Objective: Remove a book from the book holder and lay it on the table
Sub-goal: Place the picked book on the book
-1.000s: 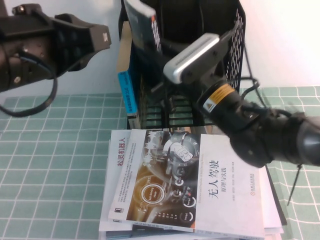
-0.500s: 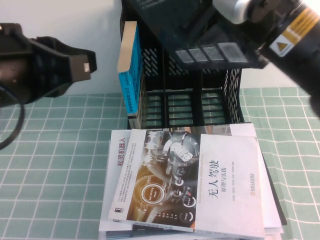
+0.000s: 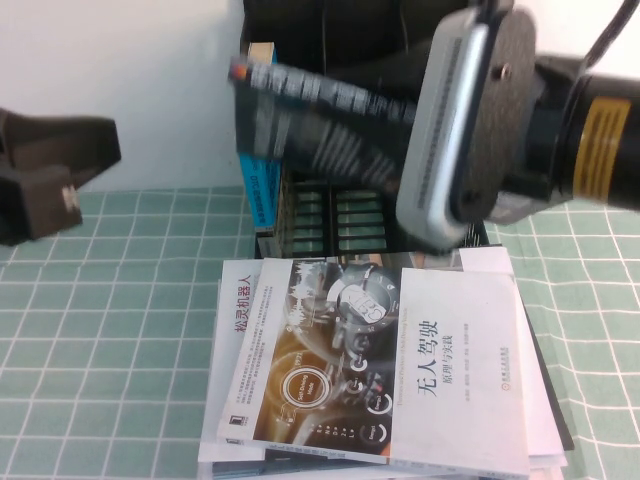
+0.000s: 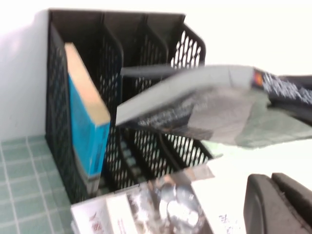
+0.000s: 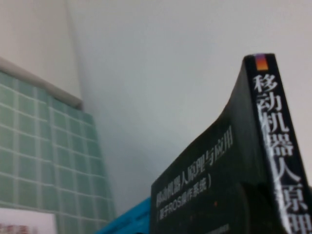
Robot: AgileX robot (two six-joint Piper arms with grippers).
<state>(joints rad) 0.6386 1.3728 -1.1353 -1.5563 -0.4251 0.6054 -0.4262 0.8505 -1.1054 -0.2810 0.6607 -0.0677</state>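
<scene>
You see the right claw (image 3: 400,125) at about 1 o'clock, clamped on the black book (image 3: 320,115), which hangs tilted in the air before the holder (image 3: 345,215). The left claw (image 3: 45,180) hovers at 9 o'clock; I cannot tell its fingers. A white book (image 3: 400,380) lies on the table (image 3: 100,330).

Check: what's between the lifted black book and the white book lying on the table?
High view: nothing touches the gap. The black book, held by the right gripper, hangs in air above the white book, with only the book holder behind. Left gripper sits off to the left.
</scene>
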